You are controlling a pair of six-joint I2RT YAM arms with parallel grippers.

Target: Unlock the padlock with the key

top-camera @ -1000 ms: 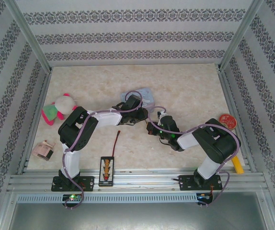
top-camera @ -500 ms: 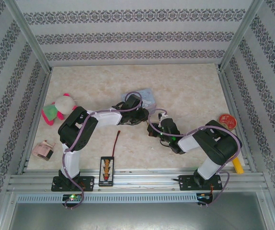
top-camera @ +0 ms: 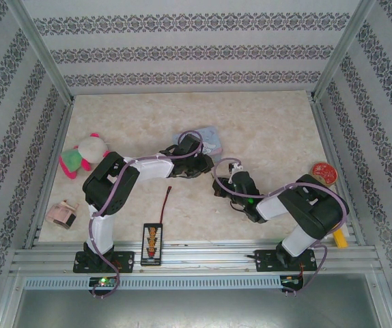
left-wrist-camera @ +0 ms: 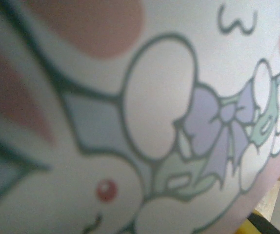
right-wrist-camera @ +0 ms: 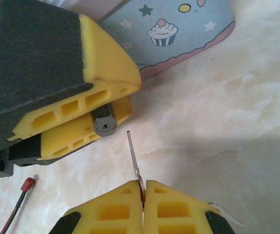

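Note:
My left gripper (top-camera: 206, 165) is shut on the padlock (right-wrist-camera: 104, 123), a small dark body clamped between its yellow fingers (right-wrist-camera: 106, 63) with the keyhole end facing the right wrist camera. The shackle is hidden inside the fingers. My right gripper (right-wrist-camera: 143, 195) is shut on the key (right-wrist-camera: 132, 153). The thin silver blade points up toward the keyhole, and its tip stops a short gap below and to the right of it. In the top view the right gripper (top-camera: 218, 183) sits just right of the left one.
The pale blue tin (top-camera: 207, 141) lies right behind the left gripper, and its cartoon lid (left-wrist-camera: 159, 107) sits close under the left wrist camera. A plush toy (top-camera: 83, 154), a pink box (top-camera: 61, 213), a black strip (top-camera: 152, 242), a red-tipped wire (top-camera: 167, 198) and a red disc (top-camera: 324, 171) lie around.
The right arm has shifted slightly toward the near edge, with the key still held. The left arm and the padlock have stayed in place.

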